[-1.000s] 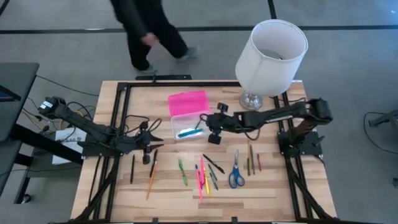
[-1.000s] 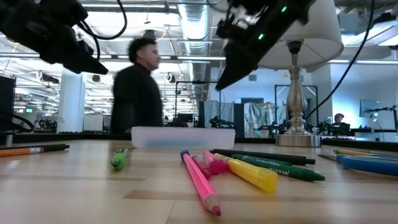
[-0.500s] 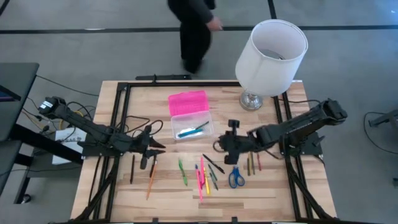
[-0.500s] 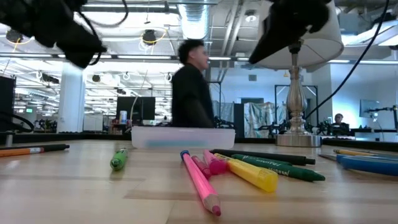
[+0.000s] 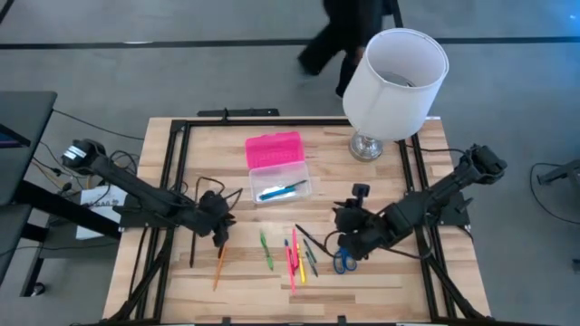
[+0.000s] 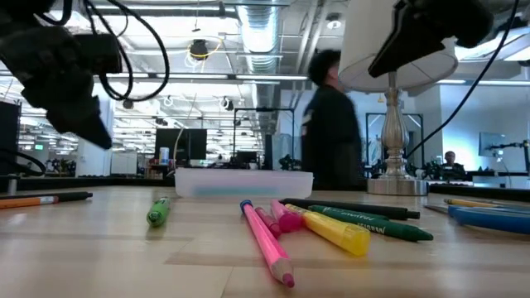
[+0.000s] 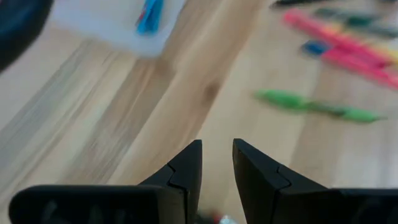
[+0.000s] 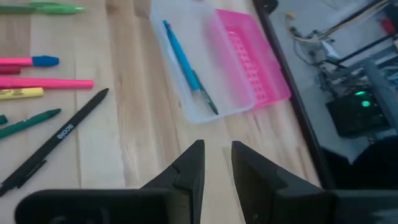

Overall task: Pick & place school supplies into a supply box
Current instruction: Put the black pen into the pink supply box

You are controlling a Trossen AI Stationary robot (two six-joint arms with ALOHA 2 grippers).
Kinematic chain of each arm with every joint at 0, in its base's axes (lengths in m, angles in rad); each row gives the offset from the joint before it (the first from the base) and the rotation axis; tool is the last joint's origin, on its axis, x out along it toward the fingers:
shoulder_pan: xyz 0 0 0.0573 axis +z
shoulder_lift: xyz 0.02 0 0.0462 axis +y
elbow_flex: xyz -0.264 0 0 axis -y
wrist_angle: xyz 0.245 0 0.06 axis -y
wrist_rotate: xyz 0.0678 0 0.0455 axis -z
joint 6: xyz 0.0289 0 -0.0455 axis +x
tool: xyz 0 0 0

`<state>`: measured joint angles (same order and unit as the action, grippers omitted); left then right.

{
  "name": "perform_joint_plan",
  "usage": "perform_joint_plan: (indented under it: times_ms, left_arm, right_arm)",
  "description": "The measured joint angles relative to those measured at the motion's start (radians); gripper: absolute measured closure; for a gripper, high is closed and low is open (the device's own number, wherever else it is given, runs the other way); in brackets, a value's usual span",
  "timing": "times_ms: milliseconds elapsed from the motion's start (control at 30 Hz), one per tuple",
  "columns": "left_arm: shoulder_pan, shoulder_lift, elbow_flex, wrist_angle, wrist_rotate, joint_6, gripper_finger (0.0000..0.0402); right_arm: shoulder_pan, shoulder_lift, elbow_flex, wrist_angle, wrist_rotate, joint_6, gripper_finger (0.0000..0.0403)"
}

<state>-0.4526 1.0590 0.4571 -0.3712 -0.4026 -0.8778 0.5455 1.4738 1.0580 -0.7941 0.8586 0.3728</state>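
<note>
The supply box point(image 5: 279, 184) has a clear base with its hot-pink lid point(image 5: 275, 148) open behind it. A blue pen point(image 8: 180, 56) and a teal pen lie inside. Pens and markers point(image 5: 297, 254), a green marker point(image 5: 265, 246), an orange pencil point(image 5: 220, 260) and a dark pen point(image 5: 193, 246) lie flat on the table. My left gripper point(image 5: 218, 235) hovers just above the orange pencil's far end, fingers a narrow gap apart point(image 7: 216, 155). My right gripper point(image 5: 344, 234) hangs over the blue-handled scissors point(image 5: 343, 263), empty, with the same narrow gap point(image 8: 217, 155).
A white lamp shade point(image 5: 396, 72) on a metal base point(image 5: 365, 145) stands at the far right corner. A person point(image 5: 349, 36) walks past beyond the far edge. Black frame rails point(image 5: 172, 172) run along the table's left and right sides.
My right gripper left the box, where a teal pen now lies beside the blue one, and swung toward the near edge to above the scissors. My left gripper dropped lower and a little nearer, over the orange pencil. The person walked from left to right behind the table.
</note>
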Motion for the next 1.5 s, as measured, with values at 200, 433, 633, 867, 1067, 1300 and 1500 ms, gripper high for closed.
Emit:
perform_joint_plan:
  times_ms: [200, 433, 633, 867, 1067, 1300, 1500]
  left_arm:
    - [0.0, 0.196, 0.172, -0.273, 0.09, -0.089, 0.0317]
    - [0.0, 0.4, 0.353, -0.502, 0.102, -0.099, 0.0316]
    - [0.016, 0.495, 0.378, -0.556, 0.177, -0.107, 0.0316]
    - [0.027, 0.525, 0.377, -0.57, 0.184, -0.113, 0.0316]
    - [0.027, 0.525, 0.377, -0.577, 0.162, -0.112, 0.0316]
    - [0.028, 0.525, 0.377, -0.503, 0.152, -0.111, 0.0316]
    - [0.028, 0.525, 0.377, -0.469, 0.154, -0.096, 0.0316]
  right_arm:
    - [0.042, 0.0, 0.0, -0.094, 0.054, 0.121, 0.0328]
    - [0.111, 0.0, 0.0, -0.185, 0.112, 0.267, 0.0328]
    - [0.177, 0.005, 0.0, -0.193, 0.117, 0.301, 0.0328]
    - [0.225, 0.006, 0.0, -0.189, 0.142, 0.303, 0.0328]
    - [0.224, 0.006, 0.0, -0.189, 0.142, 0.327, 0.0328]
    - [0.225, 0.006, 0.0, -0.189, 0.139, 0.328, 0.0328]
    - [0.225, 0.006, 0.0, -0.189, 0.139, 0.328, 0.0328]
